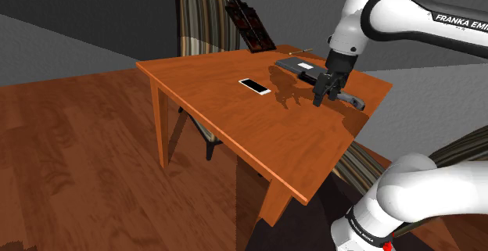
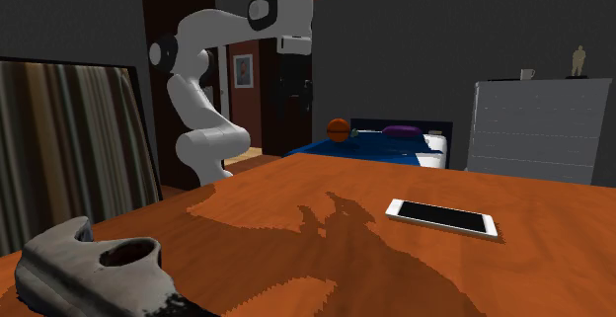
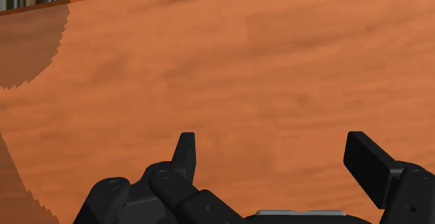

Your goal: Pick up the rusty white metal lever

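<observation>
The lever (image 1: 299, 67) is a whitish-grey metal piece with a dark end, lying near the table's far edge. In the second exterior view the lever (image 2: 91, 264) lies close up at the lower left, with a rust-brown hole. My black gripper (image 1: 335, 101) hovers high over the orange table (image 1: 235, 116), much nearer the stand than the lever and apart from it. In the wrist view my gripper (image 3: 275, 160) is open, its fingers (image 3: 185, 153) spread wide over bare tabletop (image 3: 230, 69) with nothing between them. From the second exterior view the gripper (image 2: 295, 103) hangs far back.
A white-edged phone (image 1: 254, 86) (image 2: 440, 217) lies flat mid-table. A dark lattice object (image 1: 250, 24) leans at the far edge before a striped chair (image 1: 205, 21). A second striped seat (image 1: 361, 171) stands by the stand. A bed (image 2: 380, 145) and dresser (image 2: 538, 127) lie beyond.
</observation>
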You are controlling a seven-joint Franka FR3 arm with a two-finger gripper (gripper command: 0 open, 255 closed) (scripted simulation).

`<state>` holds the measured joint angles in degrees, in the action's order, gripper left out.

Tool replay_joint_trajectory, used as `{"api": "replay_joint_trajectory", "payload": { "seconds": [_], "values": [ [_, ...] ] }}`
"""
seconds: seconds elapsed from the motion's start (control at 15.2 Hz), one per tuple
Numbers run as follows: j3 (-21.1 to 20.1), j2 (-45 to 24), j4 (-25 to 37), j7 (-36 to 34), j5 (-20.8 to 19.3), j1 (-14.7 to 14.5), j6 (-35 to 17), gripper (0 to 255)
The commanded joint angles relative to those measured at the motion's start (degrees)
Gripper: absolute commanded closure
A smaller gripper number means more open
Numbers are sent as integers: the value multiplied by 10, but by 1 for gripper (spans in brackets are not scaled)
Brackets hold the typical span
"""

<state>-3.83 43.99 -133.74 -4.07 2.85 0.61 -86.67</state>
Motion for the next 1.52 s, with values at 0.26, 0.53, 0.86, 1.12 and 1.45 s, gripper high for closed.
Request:
{"api": "replay_joint_trajectory", "payload": {
  "seconds": [0.26, 0.53, 0.86, 1.12, 1.45],
  "values": [
    [45, -33, 6, 52, -32, 18, -28, 0],
    [90, -77, 23, 102, -58, 33, -58, 0],
    [143, -144, 60, 165, -79, 49, -92, 0],
    [183, -206, 102, 215, -84, 59, -117, 0],
    [231, -294, 169, 281, -74, 69, -140, 0]
  ]
}}
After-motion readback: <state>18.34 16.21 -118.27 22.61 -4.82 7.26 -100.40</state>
